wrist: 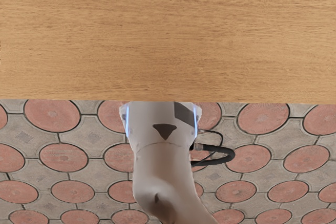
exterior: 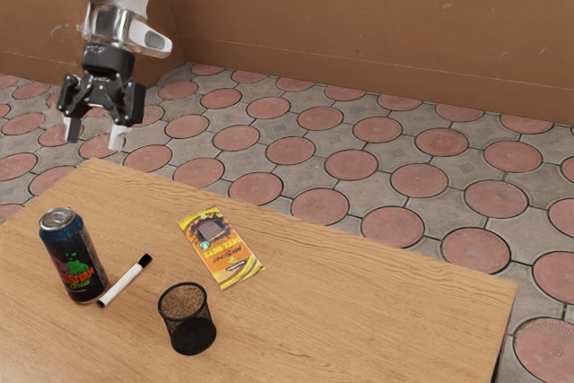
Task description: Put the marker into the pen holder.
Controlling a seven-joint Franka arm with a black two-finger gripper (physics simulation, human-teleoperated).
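On the near part of the table (exterior: 305, 338), find the pen holder (exterior: 192, 333) upright, and a little beyond, the marker (exterior: 119, 285) lying just beside the can (exterior: 77, 260). Farther off and above, see the gripper (exterior: 94, 134) spread wide, holding nothing; apparently at the reaching step, so next lower over the marker, clear of the can.

Approach to the marker (exterior: 121, 283) from the exterior view's left is blocked by the can (exterior: 75, 262), which stands tall just beside its white end; contact can't be told. Black end is less hemmed in, bare wood is left around it. Passage is left between marker and holder (exterior: 188, 327), tighter gap between holder and bar (exterior: 219, 248). Holder mouth can be entered from above, nothing laid over it
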